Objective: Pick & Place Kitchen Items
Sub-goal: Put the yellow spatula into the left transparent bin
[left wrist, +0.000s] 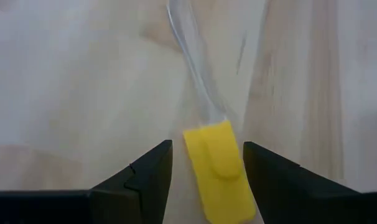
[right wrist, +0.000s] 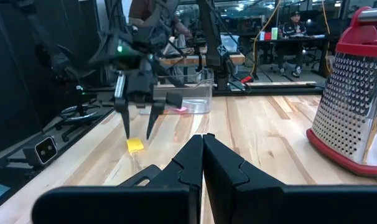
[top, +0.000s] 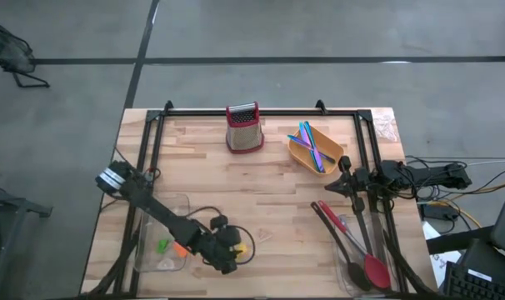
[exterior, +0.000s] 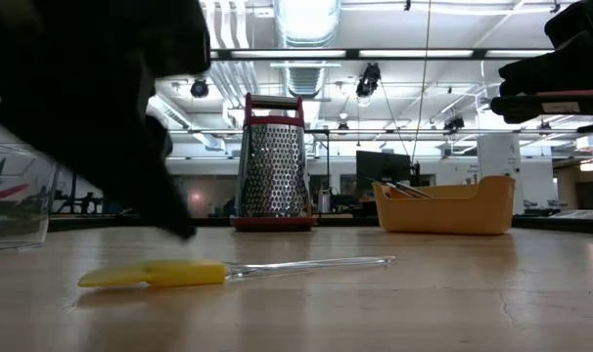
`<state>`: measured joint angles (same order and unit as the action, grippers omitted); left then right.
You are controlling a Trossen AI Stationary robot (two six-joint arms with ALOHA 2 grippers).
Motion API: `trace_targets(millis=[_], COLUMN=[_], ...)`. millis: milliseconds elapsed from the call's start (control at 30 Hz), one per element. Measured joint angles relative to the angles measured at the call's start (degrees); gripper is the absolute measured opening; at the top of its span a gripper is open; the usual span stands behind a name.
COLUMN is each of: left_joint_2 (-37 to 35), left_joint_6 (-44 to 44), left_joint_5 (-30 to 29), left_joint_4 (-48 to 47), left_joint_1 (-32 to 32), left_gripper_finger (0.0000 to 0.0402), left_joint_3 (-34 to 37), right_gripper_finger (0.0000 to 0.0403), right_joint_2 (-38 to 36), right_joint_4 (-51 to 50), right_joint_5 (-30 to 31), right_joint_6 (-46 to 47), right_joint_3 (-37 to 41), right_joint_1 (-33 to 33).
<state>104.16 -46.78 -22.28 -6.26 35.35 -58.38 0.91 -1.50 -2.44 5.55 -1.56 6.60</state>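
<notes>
A yellow-headed spatula with a clear handle lies flat on the wooden table near its front edge. My left gripper points down over the yellow head, open, with one finger on either side of it and touching nothing. It also shows in the right wrist view, just above the head. My right gripper is shut and empty, held above the table's right half. A long black spoon and a red-headed spoon lie at the near right.
A clear bin at the near left holds small green and orange pieces. An orange bowl with blue, purple and green sticks and a red box grater stand at the far side. Bare wood lies in the middle.
</notes>
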Motion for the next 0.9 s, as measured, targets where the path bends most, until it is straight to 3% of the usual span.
trace_targets(millis=[467, 900], left_joint_2=[5.26, 5.42], left_joint_6=[1.67, 1.99], left_joint_5=[1.86, 3.22], left_joint_4=[1.03, -0.72], left_joint_1=[-0.11, -0.66], left_gripper_finger=[0.0190, 0.0051], left_joint_3=[-0.74, -0.54], right_gripper_finger=[0.0009, 0.0009], right_joint_2=[0.00, 0.00], right_joint_4=[0.00, 0.00], right_joint_5=[0.00, 0.00], right_joint_6=[0.01, 0.01], right_joint_3=[0.00, 0.00], right_joint_1=[-0.01, -0.01])
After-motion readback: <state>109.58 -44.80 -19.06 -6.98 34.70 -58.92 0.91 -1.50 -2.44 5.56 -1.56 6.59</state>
